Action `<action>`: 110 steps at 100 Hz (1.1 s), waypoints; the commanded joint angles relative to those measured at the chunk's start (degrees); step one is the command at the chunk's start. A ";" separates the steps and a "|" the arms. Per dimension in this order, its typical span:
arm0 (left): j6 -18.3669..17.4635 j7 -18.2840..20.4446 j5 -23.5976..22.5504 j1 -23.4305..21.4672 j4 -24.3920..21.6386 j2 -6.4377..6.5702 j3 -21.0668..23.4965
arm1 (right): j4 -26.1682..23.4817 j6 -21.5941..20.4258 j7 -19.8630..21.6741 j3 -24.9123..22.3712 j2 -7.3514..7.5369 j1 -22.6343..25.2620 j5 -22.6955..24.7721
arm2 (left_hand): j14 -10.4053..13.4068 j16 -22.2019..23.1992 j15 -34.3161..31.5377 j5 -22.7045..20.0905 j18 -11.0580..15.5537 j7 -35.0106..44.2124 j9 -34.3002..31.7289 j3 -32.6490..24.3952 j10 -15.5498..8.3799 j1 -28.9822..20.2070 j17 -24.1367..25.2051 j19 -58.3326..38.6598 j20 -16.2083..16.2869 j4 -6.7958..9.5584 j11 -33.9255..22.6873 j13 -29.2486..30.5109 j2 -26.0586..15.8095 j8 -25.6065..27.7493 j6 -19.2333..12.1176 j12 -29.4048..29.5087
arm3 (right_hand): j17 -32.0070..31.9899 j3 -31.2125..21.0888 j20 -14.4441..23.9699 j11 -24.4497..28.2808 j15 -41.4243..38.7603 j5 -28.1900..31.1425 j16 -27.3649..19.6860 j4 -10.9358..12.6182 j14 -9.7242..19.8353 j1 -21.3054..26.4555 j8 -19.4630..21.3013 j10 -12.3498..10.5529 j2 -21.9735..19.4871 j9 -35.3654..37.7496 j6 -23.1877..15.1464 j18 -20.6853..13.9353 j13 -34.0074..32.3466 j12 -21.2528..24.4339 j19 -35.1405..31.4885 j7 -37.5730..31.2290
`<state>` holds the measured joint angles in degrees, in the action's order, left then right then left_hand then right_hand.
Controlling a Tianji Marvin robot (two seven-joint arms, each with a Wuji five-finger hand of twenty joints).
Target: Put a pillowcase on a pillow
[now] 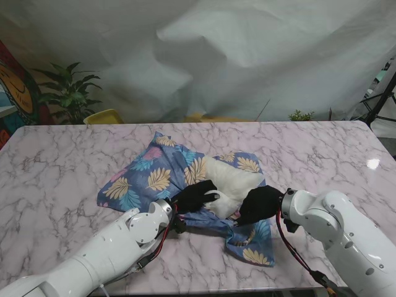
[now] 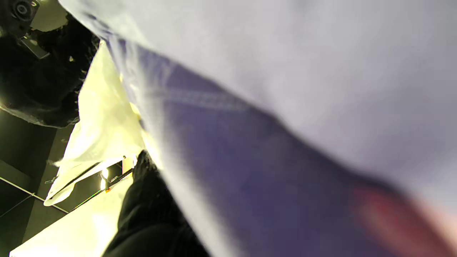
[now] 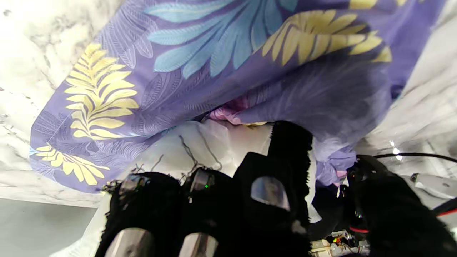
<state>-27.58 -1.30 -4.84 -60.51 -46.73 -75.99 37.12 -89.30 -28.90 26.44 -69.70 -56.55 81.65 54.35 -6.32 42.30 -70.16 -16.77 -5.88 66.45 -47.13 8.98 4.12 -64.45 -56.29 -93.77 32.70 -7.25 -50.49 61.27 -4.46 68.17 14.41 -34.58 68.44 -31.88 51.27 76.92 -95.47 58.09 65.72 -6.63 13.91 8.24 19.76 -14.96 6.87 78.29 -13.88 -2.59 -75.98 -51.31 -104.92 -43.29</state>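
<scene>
Pillow (image 1: 230,178) lay mid-bench, partly inside the floral pillowcase (image 1: 158,176). Left hand (image 1: 197,197) gripped the pillowcase's open edge; right hand (image 1: 258,204) clamped on the pillow. Best approach, probably: hold the opening wide and feed the pillow in squarely, corners first.

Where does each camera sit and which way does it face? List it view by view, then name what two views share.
Stand view: above the shoulders, looking down at the marble table; both arms, left hand, right hand at the pillow.
Left wrist view: along the fingers, pressed close to blurred pillowcase; one black finger shows.
Right wrist view: along the fingers at floral pillowcase over white pillow; black fingers show.
Shared: stand and right wrist views both show pillowcase and pillow.
</scene>
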 commanded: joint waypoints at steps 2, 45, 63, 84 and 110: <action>1.69 1.56 -0.49 -1.54 3.27 1.08 -0.65 | 0.16 0.56 0.38 -0.94 0.93 1.04 -0.31 | -3.14 -0.90 1.78 -0.23 -5.68 4.38 -3.81 -5.74 0.93 -5.36 1.94 1.69 -1.21 2.50 -4.65 1.17 -4.13 1.91 4.66 -1.40 | 2.16 -0.46 -0.87 9.84 -2.46 16.27 1.28 2.04 16.37 0.21 8.50 -0.35 -0.62 4.54 -4.29 -4.63 -0.47 -2.52 -15.06 -21.29; 1.61 1.72 -0.43 -1.43 3.43 1.02 -0.86 | -2.91 -4.08 -19.05 -7.08 -0.69 8.05 10.44 | -3.06 -0.90 1.77 -0.30 -5.52 4.41 -3.86 -5.75 0.93 -5.37 1.99 1.68 -1.22 2.51 -4.67 1.17 -4.06 1.84 4.68 -1.45 | -29.72 8.53 -21.94 -44.71 64.76 -18.74 -33.54 3.62 -8.42 -7.23 6.87 8.43 -6.06 -23.26 -3.52 14.60 13.76 22.69 30.03 3.06; 1.58 1.68 -0.43 -1.34 3.56 0.95 -0.92 | 0.55 -3.10 -35.40 -4.66 -1.45 8.05 14.97 | -3.13 -0.90 1.75 -0.31 -5.53 4.41 -3.81 -5.82 0.93 -5.46 1.93 1.64 -1.21 2.54 -4.67 1.19 -4.09 1.83 4.71 -1.47 | -36.71 10.11 -21.42 -46.18 70.97 -23.09 -35.67 3.62 -10.04 -8.30 4.00 10.06 -9.46 -27.88 1.39 14.50 18.53 25.67 35.44 5.69; 1.80 1.77 -0.41 -1.37 3.46 0.99 -0.91 | 4.42 0.62 -46.97 -1.03 -2.11 7.22 16.33 | -3.09 -0.90 1.75 -0.26 -5.53 4.41 -3.83 -5.81 1.00 -5.45 1.93 1.63 -1.22 2.52 -4.68 1.18 -4.13 1.84 4.73 -1.48 | -39.19 14.62 -26.14 -47.40 75.10 -23.70 -40.74 4.28 -11.36 -4.99 -0.38 11.81 -12.84 -28.48 5.31 11.38 20.81 29.70 39.93 6.88; 1.49 1.76 -0.32 -1.18 3.87 0.80 -1.10 | 12.68 -7.24 -35.02 2.89 -4.76 3.02 -6.20 | -3.08 -0.91 1.76 -0.23 -5.53 4.42 -3.81 -5.77 0.93 -5.42 1.93 1.63 -1.22 2.50 -4.68 1.17 -4.11 1.85 4.74 -1.49 | -37.73 19.64 -34.30 -45.70 75.14 -20.65 -43.90 4.49 -14.73 -1.43 -2.26 15.50 -16.67 -25.68 10.36 7.75 19.22 32.12 43.04 5.53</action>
<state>-27.57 -1.14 -4.78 -60.18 -46.41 -76.02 36.77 -77.94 -37.26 -9.56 -67.71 -60.59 85.20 49.14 -6.30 42.25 -69.78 -16.72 -5.79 66.45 -47.12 8.98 4.10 -64.45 -56.27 -93.62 32.70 -7.25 -50.42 61.26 -4.46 68.17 14.40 -34.58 29.87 -14.15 18.86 30.47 -21.37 36.04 23.14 -3.26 0.37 5.41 19.14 -0.29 -6.60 51.51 -5.36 6.88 -55.48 -20.12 -63.25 -37.26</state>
